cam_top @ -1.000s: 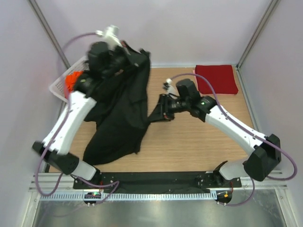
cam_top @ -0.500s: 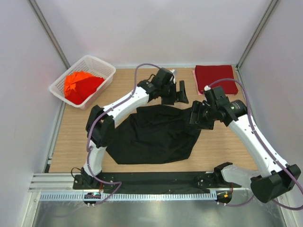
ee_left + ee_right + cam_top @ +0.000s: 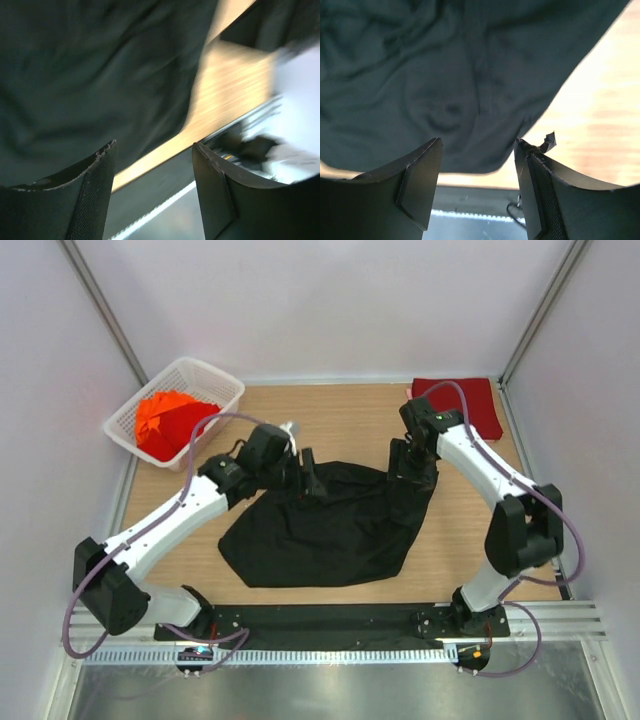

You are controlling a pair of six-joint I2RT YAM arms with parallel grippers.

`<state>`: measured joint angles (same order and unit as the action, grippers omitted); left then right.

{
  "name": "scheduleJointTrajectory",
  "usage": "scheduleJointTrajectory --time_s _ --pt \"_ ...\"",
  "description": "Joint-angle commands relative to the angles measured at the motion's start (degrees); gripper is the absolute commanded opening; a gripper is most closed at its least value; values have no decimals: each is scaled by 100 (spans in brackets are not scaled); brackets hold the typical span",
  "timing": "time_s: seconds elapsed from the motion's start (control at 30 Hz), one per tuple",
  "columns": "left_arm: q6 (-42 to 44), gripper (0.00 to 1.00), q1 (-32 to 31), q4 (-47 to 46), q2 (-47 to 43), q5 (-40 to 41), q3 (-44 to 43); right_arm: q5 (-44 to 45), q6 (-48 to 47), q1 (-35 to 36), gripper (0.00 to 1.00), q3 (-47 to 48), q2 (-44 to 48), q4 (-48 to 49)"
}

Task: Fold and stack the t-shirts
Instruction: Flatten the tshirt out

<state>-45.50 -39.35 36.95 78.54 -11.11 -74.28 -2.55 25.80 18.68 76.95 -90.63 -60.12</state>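
Observation:
A black t-shirt (image 3: pixel 320 530) lies crumpled but spread out on the wooden table. My left gripper (image 3: pixel 305 483) hovers over its far left edge, open, with nothing between the fingers. My right gripper (image 3: pixel 411 468) is over the shirt's far right corner, also open and empty. The left wrist view is blurred; the left gripper (image 3: pixel 154 145) is above black cloth (image 3: pixel 90 75) and bare wood. In the right wrist view, the right gripper (image 3: pixel 477 140) is above wrinkled black cloth (image 3: pixel 445 75). A folded dark red t-shirt (image 3: pixel 470 405) lies at the back right. Orange-red t-shirts (image 3: pixel 165 425) fill the basket.
The white lattice basket (image 3: pixel 215 375) stands at the back left corner. White walls with metal posts close in the table on three sides. The black base rail (image 3: pixel 330 620) runs along the near edge.
The black shirt, held up at the back left a second ago, now lies flat on the table. My left gripper let go and pulled back to the left. The right arm swung to the far right corner.

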Motion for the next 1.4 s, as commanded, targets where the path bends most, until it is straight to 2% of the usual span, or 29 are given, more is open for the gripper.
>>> scheduleJointTrajectory --time_s 0.0,0.1,0.17,0.27,0.53,0.63,0.77,0.8,1.0,1.03,1.17,1.23,1.27,1.37 --pt "-503 61 -29 269 -163 267 1229 561 -260 -4 66 619 -568 141" --pt "-864 60 -29 269 -225 347 1888 615 -339 -4 65 927 -1105 123" --pt "-1091 64 -20 103 -173 408 2153 659 -374 -4 62 1111 -1438 45" --pt "-1207 64 138 -144 125 382 2479 738 -400 4 59 1165 -1633 53" --pt "-619 62 656 110 1126 575 2147 905 -427 4 57 1120 -1774 79" --pt "-364 64 1034 321 1435 742 1997 888 -392 4 56 1252 -1931 53" --pt "66 62 1491 673 1970 1076 1497 774 -313 13 56 1445 -2134 18" --pt "189 62 1553 743 2050 1450 1200 643 -313 13 55 1489 -2178 9" --pt "980 62 1720 1208 3234 1850 -260 -96 -295 215 51 1473 -2179 97" --pt "1077 63 1738 1322 3394 2076 -906 -149 -269 241 51 1394 -2152 114" --pt "1359 66 1738 2008 3783 2798 -2404 25 -260 268 51 1445 -2134 36" --pt "1342 74 1729 2080 3503 2895 -2547 228 -243 250 53 1717 -2283 -96" --pt "1281 75 1729 2053 3362 2852 -2469 594 -208 259 54 1823 -2362 -149" --pt "1131 75 1729 1799 2686 2415 -1778 895 47 251 56 2131 -2600 -255"
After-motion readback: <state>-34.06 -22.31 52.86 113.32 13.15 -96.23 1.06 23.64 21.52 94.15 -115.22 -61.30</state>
